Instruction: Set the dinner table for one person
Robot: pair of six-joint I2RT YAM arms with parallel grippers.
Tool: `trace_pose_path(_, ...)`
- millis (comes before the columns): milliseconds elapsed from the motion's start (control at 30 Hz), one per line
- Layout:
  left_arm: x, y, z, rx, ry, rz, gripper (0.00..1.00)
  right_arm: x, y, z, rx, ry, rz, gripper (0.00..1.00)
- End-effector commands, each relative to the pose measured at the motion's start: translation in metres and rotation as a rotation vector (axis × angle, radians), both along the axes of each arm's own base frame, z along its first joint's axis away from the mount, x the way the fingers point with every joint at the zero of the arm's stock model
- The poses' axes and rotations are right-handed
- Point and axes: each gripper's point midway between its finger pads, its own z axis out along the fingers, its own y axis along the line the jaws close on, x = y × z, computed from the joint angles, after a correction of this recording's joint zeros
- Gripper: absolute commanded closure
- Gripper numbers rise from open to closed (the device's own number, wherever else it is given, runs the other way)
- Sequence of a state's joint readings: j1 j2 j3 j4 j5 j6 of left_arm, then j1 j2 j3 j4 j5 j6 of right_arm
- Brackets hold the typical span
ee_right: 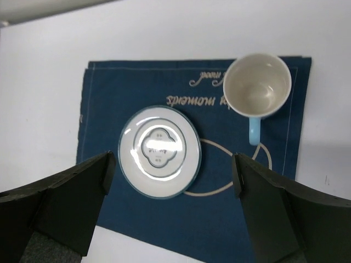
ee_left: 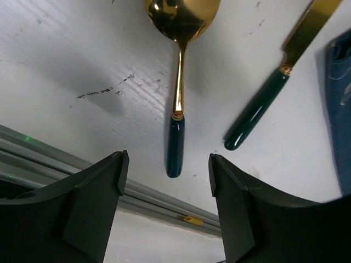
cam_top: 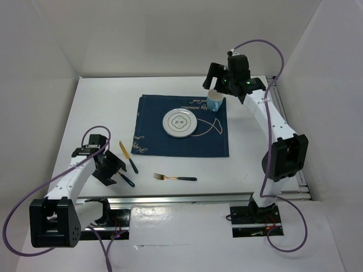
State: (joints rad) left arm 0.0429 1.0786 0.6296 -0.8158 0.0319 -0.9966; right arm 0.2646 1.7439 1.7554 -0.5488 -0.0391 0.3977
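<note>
Left gripper [ee_left: 167, 164], jaws spread, seemingly just above dinner table [ee_left: 71, 49].

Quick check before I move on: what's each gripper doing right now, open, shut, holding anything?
Left gripper: open, empty, poised over the spoon handle.
Right gripper: open, empty; the mug stands free on the placemat.

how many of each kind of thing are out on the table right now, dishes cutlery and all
placemat: 1
plate: 1
mug: 1
knife: 1
spoon: 1
fork: 1
total on the dinner table: 6
</note>
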Motion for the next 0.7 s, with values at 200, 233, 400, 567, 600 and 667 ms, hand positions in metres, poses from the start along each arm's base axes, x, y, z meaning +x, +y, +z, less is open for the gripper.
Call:
trace_pose_path(200,0.006,-0.005,-0.022,0.043,0.018,0.005,0.28,-0.022,-0.009,-0.011,-0.026,-0.002,0.001,0.01)
trace_pose_path(233,0.007,-0.005,-0.025,0.050,0.029,0.008,0.29,-0.023,-0.009,-0.015,-0.029,0.007,0.002,0.01)
trace_pose_path(400,0.002,-0.005,-0.040,0.100,0.093,-0.003,0.39,-0.026,-0.010,-0.020,-0.032,0.019,0.002,0.01)
trace_pose_path(567,0.006,0.004,-0.034,0.156,0.122,0.014,0.62,-0.027,-0.013,-0.016,-0.051,0.004,0.003,0.01)
trace_pose_path(600,0.007,0.006,-0.030,0.166,0.123,0.007,0.67,-0.025,-0.019,-0.016,-0.056,0.003,-0.014,0.01)
trace_pose_path(667,0.020,0.012,-0.011,0.202,0.068,0.019,0.80,-0.028,-0.020,-0.014,-0.056,0.003,-0.014,0.01)
